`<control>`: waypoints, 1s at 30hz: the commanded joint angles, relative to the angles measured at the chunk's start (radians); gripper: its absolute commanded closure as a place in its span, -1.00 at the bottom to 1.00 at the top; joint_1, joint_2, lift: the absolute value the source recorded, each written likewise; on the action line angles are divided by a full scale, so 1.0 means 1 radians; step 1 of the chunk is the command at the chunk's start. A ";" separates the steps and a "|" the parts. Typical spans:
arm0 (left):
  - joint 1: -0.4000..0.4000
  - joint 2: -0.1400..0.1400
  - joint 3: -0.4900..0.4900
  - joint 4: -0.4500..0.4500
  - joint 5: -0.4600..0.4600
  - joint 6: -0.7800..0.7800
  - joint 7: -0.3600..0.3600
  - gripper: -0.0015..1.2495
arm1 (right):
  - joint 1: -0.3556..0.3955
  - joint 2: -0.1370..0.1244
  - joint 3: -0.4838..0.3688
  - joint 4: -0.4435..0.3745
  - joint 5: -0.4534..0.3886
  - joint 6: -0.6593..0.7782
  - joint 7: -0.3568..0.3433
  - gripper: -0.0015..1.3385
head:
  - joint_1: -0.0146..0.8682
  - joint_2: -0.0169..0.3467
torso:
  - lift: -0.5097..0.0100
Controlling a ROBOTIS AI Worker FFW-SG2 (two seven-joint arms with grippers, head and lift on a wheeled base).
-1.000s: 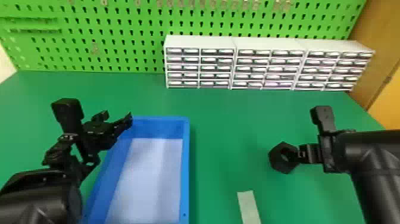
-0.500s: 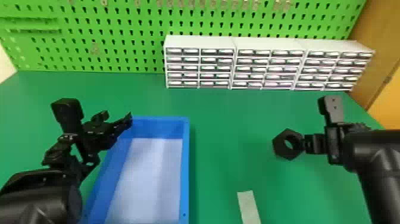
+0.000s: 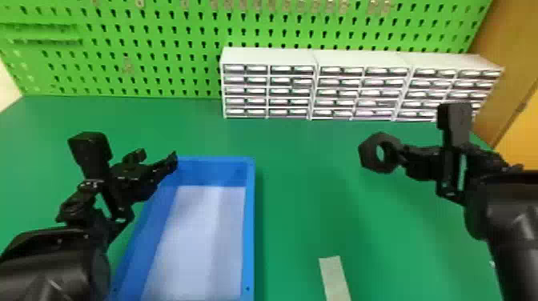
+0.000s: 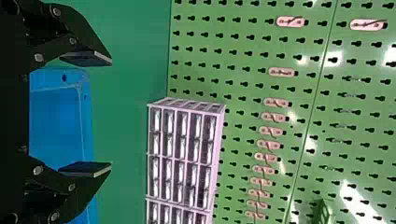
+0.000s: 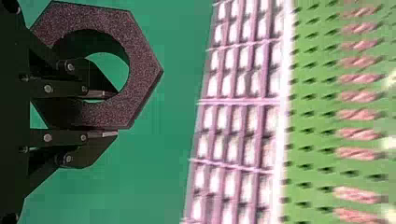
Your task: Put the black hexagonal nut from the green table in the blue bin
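Closest of all, below and to the left of the right claw (image 3: pixel 404 158) in the head view, a pale strip (image 3: pixel 335 280) is seen flat on the green table (image 3: pixel 304 180). The left claw (image 3: pixel 157 156) is held up by the black left arm (image 3: pixel 52 268), and the right claw is held up by the black right arm (image 3: pixel 516 216).

The blue bin (image 3: pixel 249 224) is found just beside the left claw, to its right and reaching back toward the near edge. A light floor can be seen inside it. The far left corner of the bin is partly hidden by the left claw. The two fingers (image 4: pixel 86 169) of the left claw are spread wide apart.

The black hexagonal nut (image 3: pixel 367 154) is held by the right claw, up over the green table and well apart from the bin. One side of its ring is pinched: one finger (image 5: pixel 100 93) is put through the big hole, and the other finger (image 5: pixel 102 134) is pressed on the outside.

Past both claws, a long row of small white drawers (image 3: pixel 268 56) is set at the back of the table. It is partly covered by the top of the right claw. Behind the drawers, a bright green board full of holes (image 3: pixel 160 24) is seen, with little metal pieces (image 3: pixel 340 6) hung on it.
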 commanded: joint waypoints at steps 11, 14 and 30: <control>0.002 0.000 0.005 0.000 0.000 -0.001 -0.001 -0.27 | 0.037 0.005 0.055 -0.061 -0.037 -0.335 -0.096 0.45 | 0.60 -0.86 | 0.59; 0.002 -0.002 0.005 0.000 0.000 -0.001 0.001 -0.27 | 0.037 -0.004 0.075 -0.061 -0.074 -0.393 -0.103 0.45 | 0.60 -0.86 | 0.59; 0.005 -0.002 0.005 0.000 0.000 -0.001 0.001 -0.27 | -0.034 -0.098 0.331 -0.030 -0.353 -0.474 -0.117 0.45 | 0.60 -0.86 | 0.59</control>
